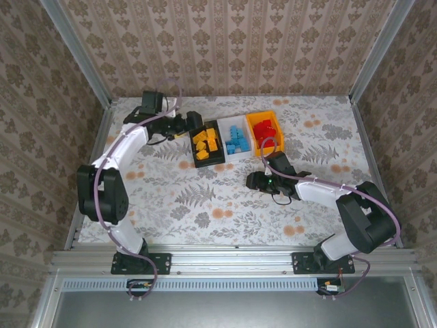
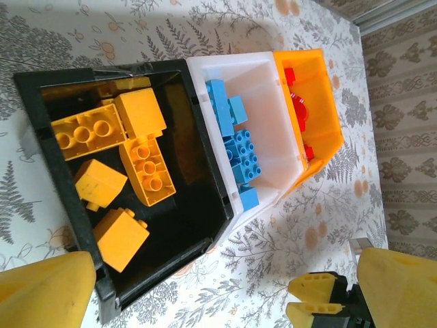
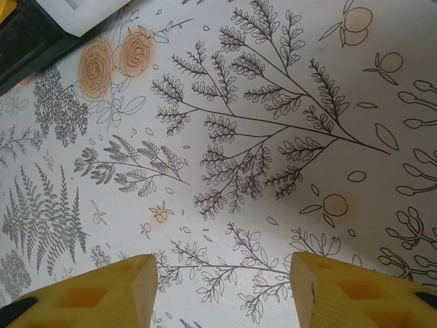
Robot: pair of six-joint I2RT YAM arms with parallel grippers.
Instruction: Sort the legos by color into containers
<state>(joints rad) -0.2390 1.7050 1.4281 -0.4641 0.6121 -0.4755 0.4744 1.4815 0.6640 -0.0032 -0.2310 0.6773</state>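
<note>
Three trays stand side by side at the back of the table. The black tray [image 1: 205,162] [image 2: 201,171] holds several orange-yellow legos [image 2: 147,167]. The white tray [image 1: 225,123] [image 2: 273,116] holds blue legos [image 2: 235,143]. The orange-yellow tray [image 1: 272,116] [image 2: 317,102] holds red legos [image 2: 297,102]. My left gripper [image 1: 194,125] [image 2: 225,301] is open wide at the black tray's far end, with nothing between its fingers. My right gripper [image 1: 251,182] [image 3: 225,287] is open and empty, low over bare cloth in front of the trays; its yellow fingertips [image 2: 317,301] also appear in the left wrist view.
A floral cloth [image 1: 205,198] covers the table. Patterned walls close it in at the back and both sides, with metal posts [image 1: 82,58] at the corners. Corners of the black tray [image 3: 27,41] and white tray [image 3: 89,14] lie at the upper left of the right wrist view.
</note>
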